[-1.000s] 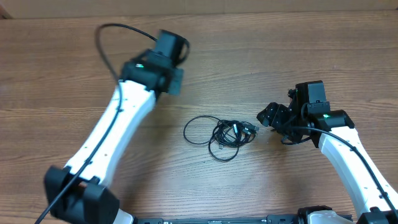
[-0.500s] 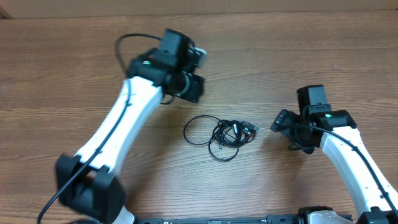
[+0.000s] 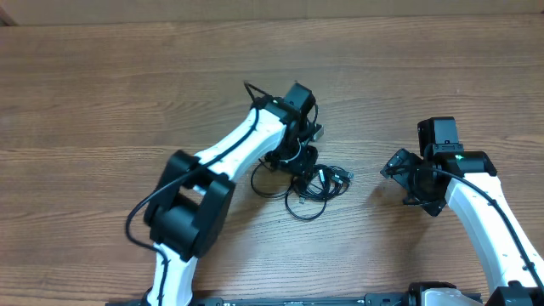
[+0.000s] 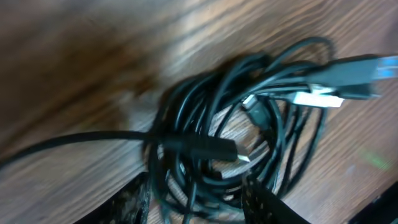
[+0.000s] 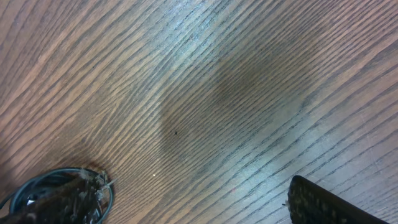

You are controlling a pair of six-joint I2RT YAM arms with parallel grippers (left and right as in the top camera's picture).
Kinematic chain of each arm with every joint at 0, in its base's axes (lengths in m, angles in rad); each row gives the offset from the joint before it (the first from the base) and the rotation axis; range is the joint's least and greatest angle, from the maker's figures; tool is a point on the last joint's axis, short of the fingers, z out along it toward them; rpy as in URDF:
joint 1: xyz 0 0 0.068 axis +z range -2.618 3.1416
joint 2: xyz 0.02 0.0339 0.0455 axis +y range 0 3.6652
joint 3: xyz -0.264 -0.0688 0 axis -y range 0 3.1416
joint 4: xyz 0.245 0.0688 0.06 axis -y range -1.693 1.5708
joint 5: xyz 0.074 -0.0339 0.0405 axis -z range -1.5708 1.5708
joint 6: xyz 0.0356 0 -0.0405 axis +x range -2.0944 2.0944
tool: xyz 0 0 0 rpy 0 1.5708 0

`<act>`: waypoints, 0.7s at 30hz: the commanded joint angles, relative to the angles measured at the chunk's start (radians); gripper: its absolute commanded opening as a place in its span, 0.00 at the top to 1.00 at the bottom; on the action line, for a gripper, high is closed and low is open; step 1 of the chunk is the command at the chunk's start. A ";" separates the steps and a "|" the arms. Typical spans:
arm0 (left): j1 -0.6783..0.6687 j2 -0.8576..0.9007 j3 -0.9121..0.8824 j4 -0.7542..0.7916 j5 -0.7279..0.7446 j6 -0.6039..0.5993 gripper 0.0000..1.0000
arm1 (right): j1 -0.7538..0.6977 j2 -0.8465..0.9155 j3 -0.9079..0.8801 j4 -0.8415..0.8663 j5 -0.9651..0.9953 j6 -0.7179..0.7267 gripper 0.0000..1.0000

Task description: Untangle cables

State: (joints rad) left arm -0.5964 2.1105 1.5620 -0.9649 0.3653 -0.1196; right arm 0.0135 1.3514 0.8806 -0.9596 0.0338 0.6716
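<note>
The cables (image 3: 321,185) lie as a small black coil at mid-table, with one loose loop (image 3: 262,184) trailing left. In the left wrist view the coil (image 4: 249,134) fills the frame, with a silvery-tipped plug (image 4: 317,98) and a larger plug (image 4: 357,71) at upper right. My left gripper (image 3: 300,161) is down on the coil's left side. Its fingers (image 4: 196,208) are open, with strands of the coil between them. My right gripper (image 3: 398,180) is open and empty, a short way right of the coil. A bit of cable (image 5: 18,190) shows by its left finger.
The wooden table (image 3: 425,85) runs to a pale wall edge at the back. My left arm (image 3: 229,153) stretches diagonally from the front left to the coil. The right wrist view shows bare wood (image 5: 217,93).
My left arm has swung from the back left to the right and down onto the coil. My right gripper has drawn back to the right, away from the coil.
</note>
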 commanded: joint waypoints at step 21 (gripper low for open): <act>0.222 -0.089 0.271 -0.231 0.132 0.276 0.96 | 0.004 -0.003 0.007 0.169 -0.556 -0.387 0.00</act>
State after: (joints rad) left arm -0.3954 2.1296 1.7329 -1.1713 0.4324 0.0032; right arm 0.0139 1.3514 0.8806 -0.8104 -0.2768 0.4450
